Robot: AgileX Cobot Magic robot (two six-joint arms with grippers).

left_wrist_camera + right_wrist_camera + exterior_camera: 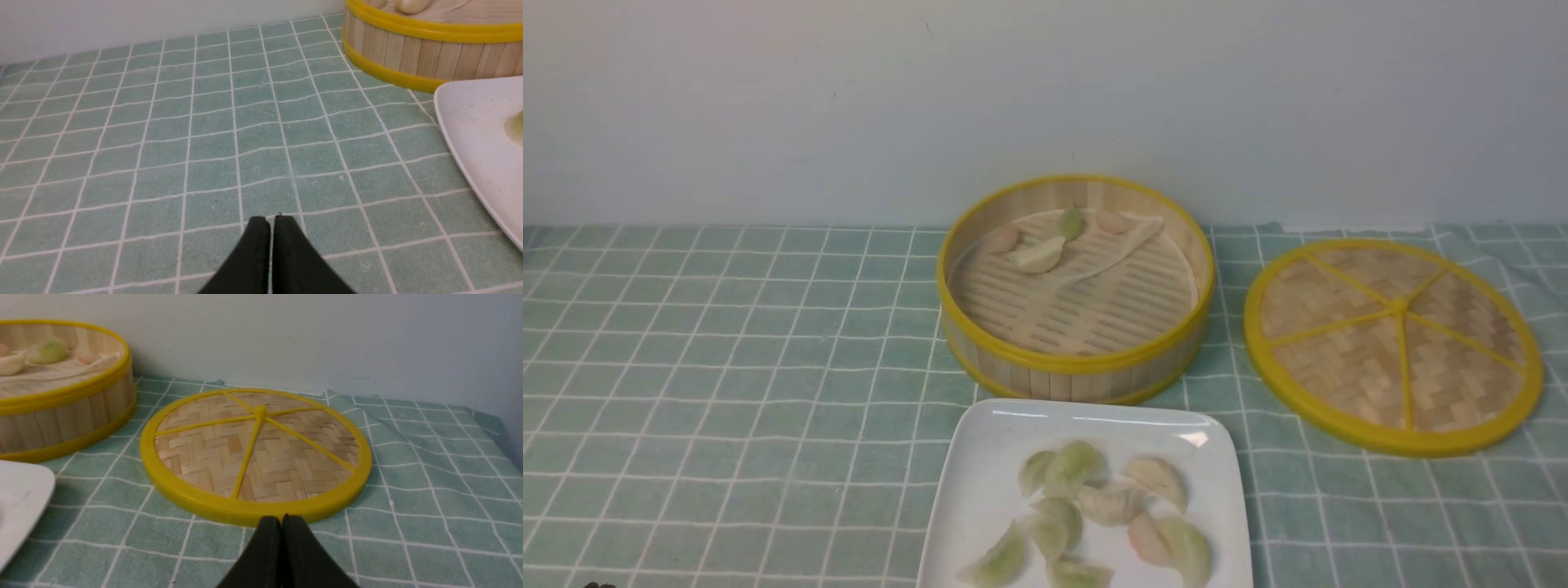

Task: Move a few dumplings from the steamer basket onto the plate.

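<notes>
The steamer basket (1075, 362) stands at the table's middle back with several dumplings (1039, 255) at its far side on a crumpled liner. The white plate (980, 474) lies in front of it and holds several dumplings (1107, 502). Neither gripper shows in the front view. My left gripper (272, 219) is shut and empty above bare cloth, left of the plate (474, 134) and basket (412, 53). My right gripper (281, 518) is shut and empty, just short of the lid's near rim; the basket (69, 412) and a plate corner (24, 498) show in the right wrist view.
The flat woven lid (1392, 343) with yellow spokes lies right of the basket, also in the right wrist view (255, 453). A green checked cloth (727, 367) covers the table, wrinkled at the back right. A pale wall stands close behind.
</notes>
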